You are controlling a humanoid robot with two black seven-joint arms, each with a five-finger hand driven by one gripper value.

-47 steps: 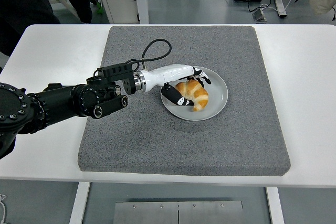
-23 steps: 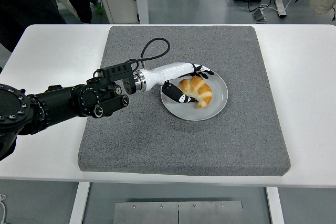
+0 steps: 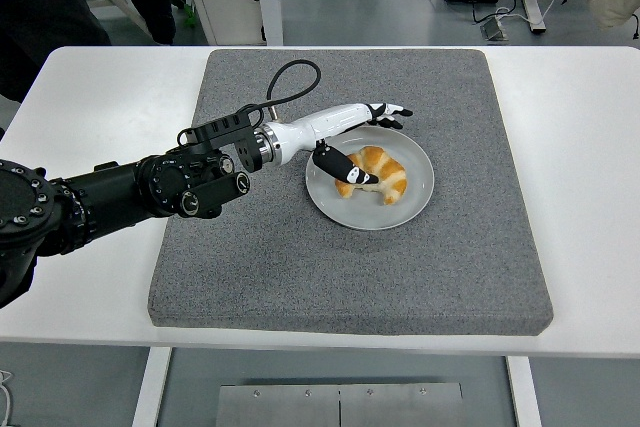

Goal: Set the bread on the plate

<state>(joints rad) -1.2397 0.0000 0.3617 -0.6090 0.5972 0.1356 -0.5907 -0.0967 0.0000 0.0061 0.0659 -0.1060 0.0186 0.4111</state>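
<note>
A light, soft, easily crushed croissant (image 3: pixel 377 173) lies on the plate (image 3: pixel 415 205), best cradled gently mid-body, the left hand (image 3: pixel 362 142) spread apart above it.

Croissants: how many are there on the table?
1. The croissant lies on the grey plate on the mat, by the left hand, its fingers spread.

Glossy grey plate (image 3: pixel 418 202) on a rough, felt-like grey mat (image 3: pixel 440 277); smooth matt white table (image 3: pixel 590 197).
</note>
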